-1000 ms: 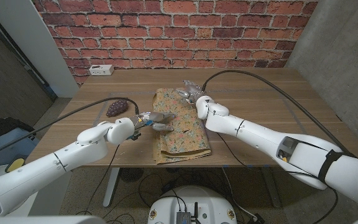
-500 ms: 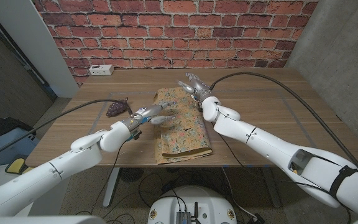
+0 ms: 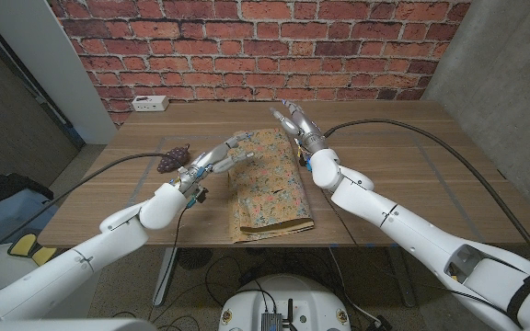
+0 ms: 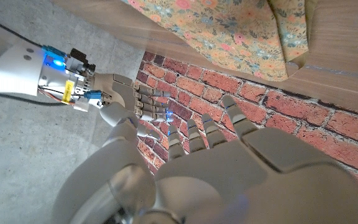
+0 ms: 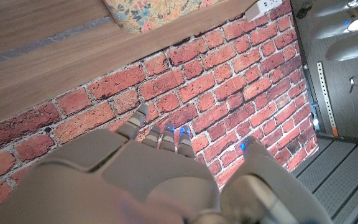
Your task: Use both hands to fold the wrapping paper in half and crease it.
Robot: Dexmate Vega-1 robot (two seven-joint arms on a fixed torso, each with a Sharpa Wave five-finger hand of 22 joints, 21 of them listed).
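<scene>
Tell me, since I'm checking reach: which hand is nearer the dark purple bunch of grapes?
The left hand; the bunch of grapes lies just beside it, while the right hand is across the wrapping paper.

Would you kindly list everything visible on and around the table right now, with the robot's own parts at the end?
wrapping paper: one, tan with a floral print, already folded into a long strip, lying at the table's middle.
bunch of grapes: one, dark purple, on the table to the robot's left of the paper.
power strip: one, white, at the table's far left corner.
table: one, brown wood.
brick wall: one, red, behind the table.
left hand: one, white and grey, fingers spread, raised by the paper's left edge, holding nothing.
right hand: one, white and grey, fingers spread, raised by the paper's far right corner, holding nothing.
</scene>
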